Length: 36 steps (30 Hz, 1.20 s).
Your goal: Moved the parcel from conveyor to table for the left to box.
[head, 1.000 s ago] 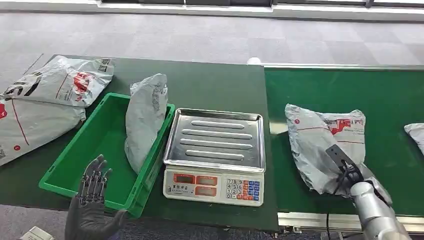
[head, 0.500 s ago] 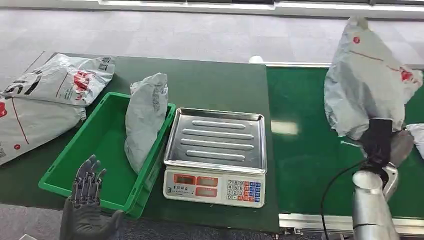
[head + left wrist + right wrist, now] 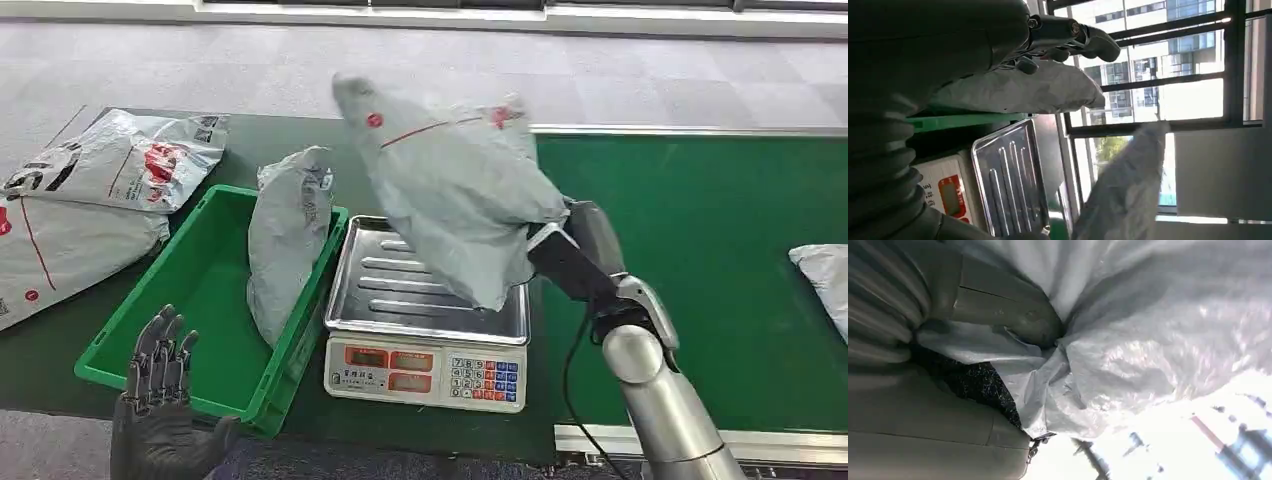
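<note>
The right arm [image 3: 660,400] is a smooth silver tube with a rounded joint and a black cable [image 3: 572,365] looping beside it. The left robot hand [image 3: 160,400] is dark grey, its fingers showing small metal links.

No legible words anywhere. The scale [image 3: 428,375] front panel has three red display windows, unlit or unreadable, and a keypad of blue, orange and white keys with digit markings too small to make out; small print below the upper-left display is illegible. The held parcel [image 3: 455,195] carries a round red mark near its upper end and a red line and red logo patch, blurred. The bags on the table [image 3: 120,160] at the left show red and black printed graphics and a small square code-like label, none readable. In the left wrist view the scale's red display [image 3: 950,195] shows no digits.
</note>
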### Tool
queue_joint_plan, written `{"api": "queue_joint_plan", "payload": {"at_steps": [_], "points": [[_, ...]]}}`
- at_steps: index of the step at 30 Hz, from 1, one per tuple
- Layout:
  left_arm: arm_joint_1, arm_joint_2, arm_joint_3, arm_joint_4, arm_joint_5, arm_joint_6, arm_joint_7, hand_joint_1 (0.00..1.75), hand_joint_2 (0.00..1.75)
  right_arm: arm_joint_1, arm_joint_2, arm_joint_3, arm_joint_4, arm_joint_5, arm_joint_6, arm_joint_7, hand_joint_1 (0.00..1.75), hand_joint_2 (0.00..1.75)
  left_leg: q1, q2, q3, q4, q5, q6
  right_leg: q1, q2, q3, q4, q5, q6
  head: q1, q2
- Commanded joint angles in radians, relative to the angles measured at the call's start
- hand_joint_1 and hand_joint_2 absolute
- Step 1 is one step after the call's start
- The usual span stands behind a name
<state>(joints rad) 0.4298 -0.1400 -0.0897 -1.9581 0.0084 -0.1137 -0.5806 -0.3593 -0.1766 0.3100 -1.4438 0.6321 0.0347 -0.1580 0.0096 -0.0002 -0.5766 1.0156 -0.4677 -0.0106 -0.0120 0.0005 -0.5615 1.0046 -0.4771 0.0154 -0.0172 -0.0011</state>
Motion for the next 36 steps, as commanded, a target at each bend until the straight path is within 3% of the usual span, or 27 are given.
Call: {"api": "queue_joint_plan", "payload": {"at_steps": [1,2,6,7,8,19,22,26,28,33,36], "points": [[-0.005,0.054,-0.019,0.035,-0.011,0.013,0.017,0.0,1.75,-0.203,0.037,0.376,0.236,0.018,0.205,0.107,1.75,1.75,-0.001,0.003,0.001,-0.003,0.001,0.0,-0.001,0.003,-0.001,-0.002,0.002,-0.001,0.0,0.0],[-0.001,0.051,-0.008,0.029,-0.009,0.008,0.021,0.0,1.75,-0.212,0.038,0.4,0.255,0.03,0.232,0.12,1.62,1.75,-0.001,0.001,0.001,-0.002,0.001,0.0,-0.001,0.002,0.001,-0.001,0.001,-0.001,0.0,0.0],[0.008,0.028,0.039,0.009,-0.014,-0.028,0.043,0.0,1.75,-0.217,0.01,0.432,0.269,0.054,0.289,0.168,1.61,1.75,0.0,0.001,0.0,-0.003,0.001,0.0,0.0,0.002,0.0,-0.002,0.002,-0.001,0.0,0.0],[0.009,0.014,0.056,0.006,-0.021,-0.05,0.049,0.0,1.75,-0.22,-0.012,0.444,0.251,0.074,0.309,0.177,0.17,1.75,0.0,-0.001,-0.002,-0.002,0.002,0.0,0.0,0.0,0.0,-0.002,0.002,-0.001,0.0,0.0],[0.007,0.008,0.061,0.005,-0.03,-0.06,0.052,0.0,1.75,-0.219,-0.024,0.437,0.229,0.081,0.307,0.179,0.0,1.75,-0.001,-0.003,-0.003,-0.001,0.002,0.0,-0.001,-0.002,-0.001,-0.001,0.001,-0.001,0.0,0.0],[0.0,-0.018,0.083,-0.014,-0.085,-0.081,0.046,0.0,1.75,-0.21,-0.064,0.411,0.153,0.119,0.335,0.212,0.0,1.75,-0.001,-0.004,-0.004,-0.001,0.001,0.0,-0.001,-0.003,-0.002,-0.001,0.001,-0.001,0.0,0.0],[-0.009,-0.038,0.104,-0.037,-0.138,-0.094,0.017,0.0,1.75,-0.163,-0.06,0.331,0.089,0.125,0.267,0.174,0.0,1.75,-0.001,-0.004,-0.004,-0.001,0.002,0.0,-0.001,-0.003,-0.002,-0.001,0.002,-0.001,0.0,0.0],[-0.037,-0.067,0.126,-0.074,-0.208,-0.058,0.071,0.0,1.75,-0.007,0.003,0.105,-0.115,0.05,0.089,0.134,0.0,1.75,0.0,-0.008,-0.005,0.0,0.002,0.0,0.0,-0.007,-0.003,-0.001,0.001,-0.001,0.0,0.0],[-0.057,-0.057,0.138,-0.075,-0.244,-0.033,0.092,0.0,1.75,0.078,0.011,0.035,-0.226,0.004,0.058,0.107,0.0,1.75,0.0,-0.009,-0.006,0.0,0.002,0.0,0.0,-0.008,-0.003,-0.001,0.0,-0.001,0.0,0.0],[-0.153,0.054,0.046,-0.048,-0.335,0.108,0.088,0.0,1.75,0.361,0.042,-0.196,-0.481,-0.125,-0.13,-0.057,0.0,1.75,0.0,-0.016,-0.004,-0.003,0.003,-0.001,0.0,-0.016,0.001,-0.003,-0.001,-0.002,0.0,0.0],[-0.261,0.086,-0.086,-0.002,-0.487,0.175,0.18,0.0,1.75,0.486,0.11,-0.297,-0.548,-0.221,-0.251,-0.179,0.0,1.75,0.0,-0.023,-0.005,-0.002,0.003,0.0,0.0,-0.023,0.001,-0.004,-0.002,-0.001,0.0,0.0]]}}
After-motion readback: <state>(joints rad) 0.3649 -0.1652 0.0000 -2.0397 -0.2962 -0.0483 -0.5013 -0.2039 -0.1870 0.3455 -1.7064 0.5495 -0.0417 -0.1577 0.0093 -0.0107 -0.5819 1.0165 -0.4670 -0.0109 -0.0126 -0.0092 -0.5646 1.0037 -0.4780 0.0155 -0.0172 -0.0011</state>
